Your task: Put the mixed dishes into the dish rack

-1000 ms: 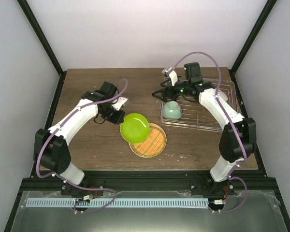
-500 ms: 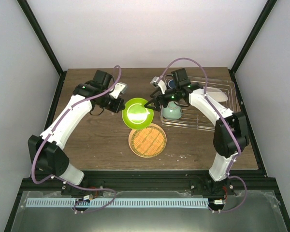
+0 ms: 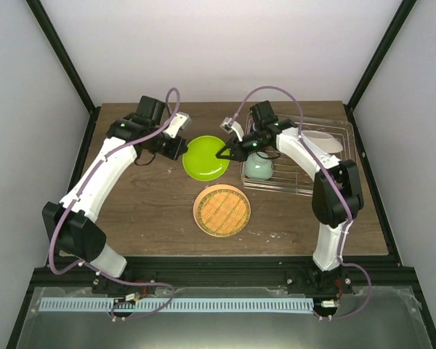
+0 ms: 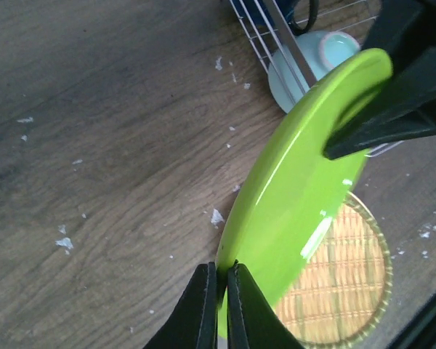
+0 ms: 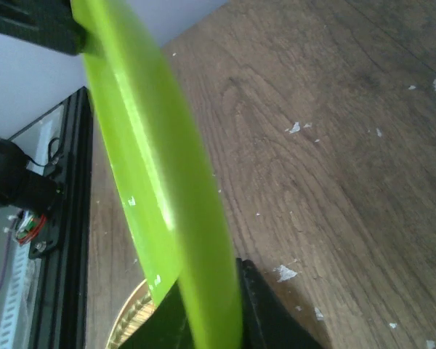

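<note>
Near the middle of the top view, above the tabletop [image 3: 145,211], the bright green plate [image 3: 206,158] is hanging between both arms. The left gripper [image 3: 183,149] is pinching its left rim with closed jaws, and the right gripper [image 3: 221,154] is clamping its right rim. Below it the orange woven plate [image 3: 221,210] is lying flat, and the pale mint-green bowl [image 3: 259,167] is sitting at the left end of the wire dish rack [image 3: 305,182].

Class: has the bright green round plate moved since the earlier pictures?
Yes: the green plate moved up the view, clear of the stationary orange woven plate.
</note>
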Controlling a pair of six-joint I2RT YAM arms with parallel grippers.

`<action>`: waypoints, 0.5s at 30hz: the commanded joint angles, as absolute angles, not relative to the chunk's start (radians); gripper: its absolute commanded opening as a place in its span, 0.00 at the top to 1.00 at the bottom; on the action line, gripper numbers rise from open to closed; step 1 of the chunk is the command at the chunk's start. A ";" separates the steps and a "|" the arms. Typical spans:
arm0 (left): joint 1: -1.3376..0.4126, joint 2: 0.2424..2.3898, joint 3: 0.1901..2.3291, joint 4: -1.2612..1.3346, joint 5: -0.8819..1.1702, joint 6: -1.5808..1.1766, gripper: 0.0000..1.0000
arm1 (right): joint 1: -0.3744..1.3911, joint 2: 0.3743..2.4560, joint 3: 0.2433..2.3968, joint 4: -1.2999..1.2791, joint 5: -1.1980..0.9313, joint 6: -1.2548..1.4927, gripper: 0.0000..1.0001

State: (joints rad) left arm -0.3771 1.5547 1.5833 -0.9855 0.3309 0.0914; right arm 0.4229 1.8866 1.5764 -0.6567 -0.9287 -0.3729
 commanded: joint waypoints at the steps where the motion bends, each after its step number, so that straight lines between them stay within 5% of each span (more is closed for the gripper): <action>1: -0.373 1.576 1.613 -0.923 0.361 0.090 1.00 | 0.434 1.910 1.634 -0.726 -0.948 -0.394 0.98; 7: -0.370 1.597 1.622 -0.914 0.362 0.088 0.89 | 0.434 1.885 1.627 -0.734 -0.867 -0.396 0.99; 9: -0.368 1.604 1.631 -0.919 0.357 0.089 0.69 | 0.434 1.869 1.618 -0.725 -0.830 -0.397 0.99; 13: -0.358 1.608 1.637 -0.909 0.277 0.051 0.15 | 0.429 1.831 1.607 -0.725 -0.720 -0.404 0.99; 15: -0.326 1.613 1.635 -0.896 0.235 0.009 0.01 | 0.421 1.803 1.598 -0.725 -0.674 -0.408 0.99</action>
